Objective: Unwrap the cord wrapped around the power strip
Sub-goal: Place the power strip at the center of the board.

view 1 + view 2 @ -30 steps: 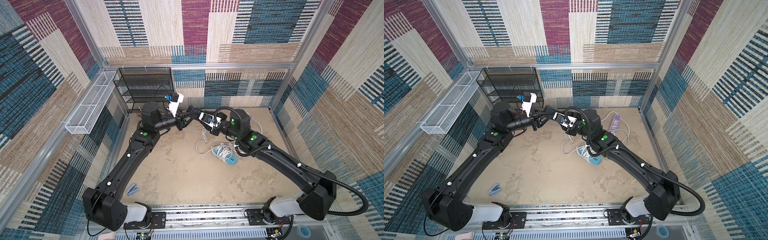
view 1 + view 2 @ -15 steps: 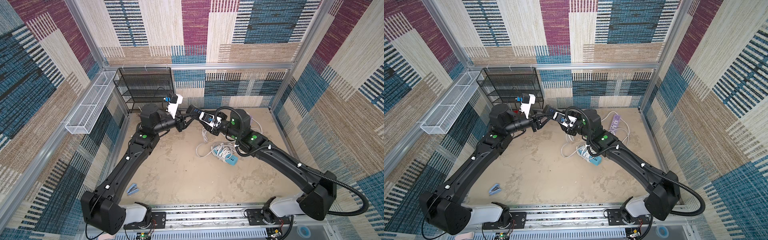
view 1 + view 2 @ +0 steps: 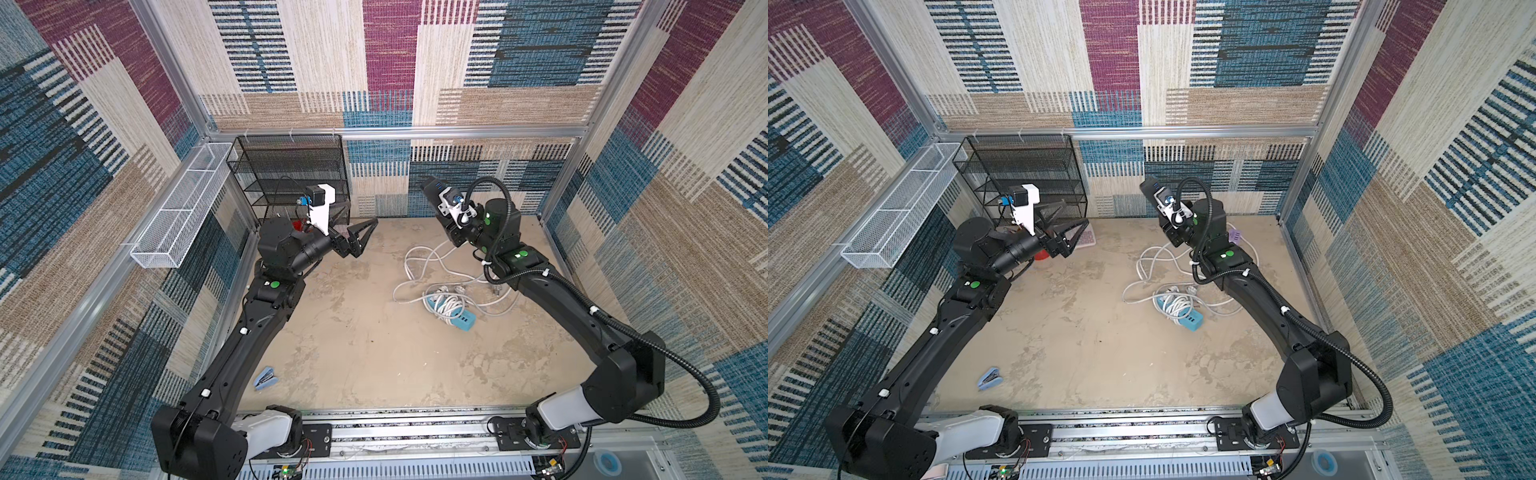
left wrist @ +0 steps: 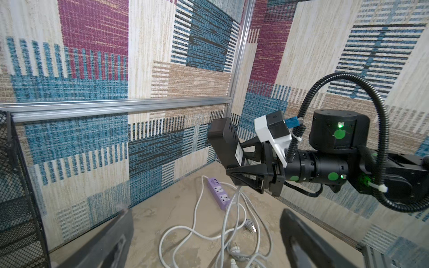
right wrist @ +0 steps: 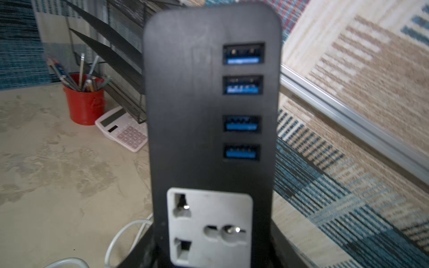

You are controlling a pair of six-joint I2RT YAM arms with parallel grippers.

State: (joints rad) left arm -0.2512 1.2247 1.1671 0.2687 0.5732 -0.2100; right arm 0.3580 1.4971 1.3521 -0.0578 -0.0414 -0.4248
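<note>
My right gripper [image 3: 454, 230] is shut on the lower end of a black power strip [image 3: 433, 194] with blue USB ports [image 5: 242, 88] and holds it raised, tilted toward the back wall. No cord shows around its visible part. A white cord [image 4: 232, 204] hangs from under that gripper to a loose tangle [image 3: 419, 262] on the floor. A blue power strip [image 3: 464, 321] lies there with white cord wound round its middle [image 3: 446, 305]. My left gripper [image 3: 363, 220] hangs open and holds nothing, well left of the black strip; its fingers [image 4: 111, 239] frame the floor.
A purple power strip [image 4: 218, 193] lies by the back wall. A black mesh rack [image 3: 291, 174], a red pen cup [image 5: 84, 102] and a calculator [image 5: 124, 131] stand at the back left. A white wire basket [image 3: 183, 208] hangs on the left wall. A blue stapler [image 3: 264, 378] lies front left.
My left gripper has gone from partly open to wide open. My right gripper has carried the black strip back and to the right, away from the left gripper.
</note>
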